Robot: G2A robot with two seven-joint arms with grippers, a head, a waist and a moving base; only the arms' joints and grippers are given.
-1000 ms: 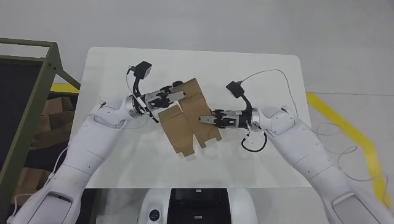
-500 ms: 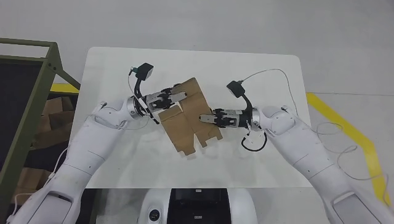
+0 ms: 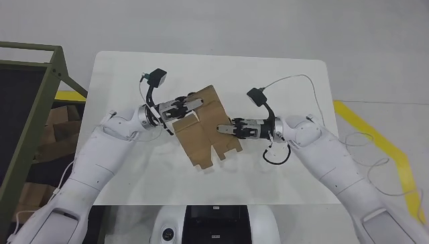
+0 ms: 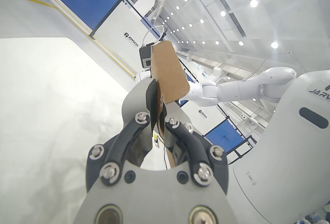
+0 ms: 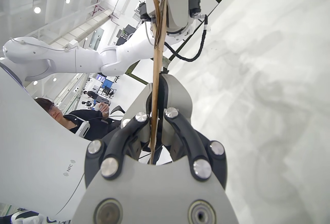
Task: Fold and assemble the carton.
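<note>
Left gripper has just closed: flat carton [image 3: 204, 127] now pinched by both, left gripper [image 3: 193, 102] and right gripper [image 3: 222, 129] clamping opposite edges; folding not begun.

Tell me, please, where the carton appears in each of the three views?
Top view: the carton is over the table's middle, held by the left gripper and the right gripper.
Left wrist view: the carton's edge is clamped in the left gripper, with a rounded flap extending beyond it.
Right wrist view: the carton is seen edge-on, clamped in the right gripper.
Shared landmark: the white table.
</note>
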